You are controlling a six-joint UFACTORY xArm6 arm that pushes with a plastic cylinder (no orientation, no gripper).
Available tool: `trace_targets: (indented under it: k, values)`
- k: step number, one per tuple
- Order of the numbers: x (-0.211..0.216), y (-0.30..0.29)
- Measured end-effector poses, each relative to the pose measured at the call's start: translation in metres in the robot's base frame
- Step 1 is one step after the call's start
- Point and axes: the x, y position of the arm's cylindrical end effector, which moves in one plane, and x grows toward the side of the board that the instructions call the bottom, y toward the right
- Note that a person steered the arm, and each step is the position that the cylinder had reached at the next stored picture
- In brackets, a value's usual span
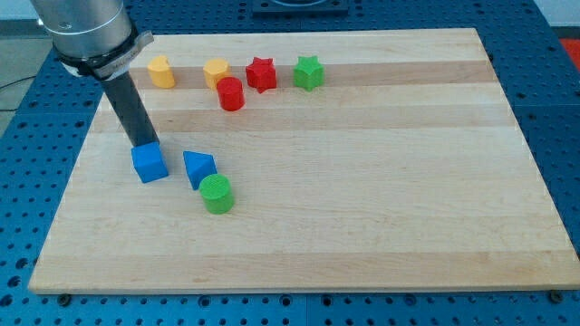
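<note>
My tip (144,143) rests against the top edge of the blue cube (149,163), at the view's left of the board. Just right of the cube lies the blue triangular block (198,167), with the green cylinder (217,194) touching it below. Along the view's top stand a yellow block (160,71), a second yellow block (216,71), the red cylinder (230,93), the red star (262,73) and the green star (308,71).
The wooden board (362,181) lies on a blue perforated table (562,109). The arm's grey body (86,32) hangs over the board's top left corner.
</note>
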Motion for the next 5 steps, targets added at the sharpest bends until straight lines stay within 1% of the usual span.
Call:
trace_targets:
  k: [2, 4, 5]
  values:
    - [0.001, 0.006]
    - [0.012, 0.007]
    - [-0.003, 0.024]
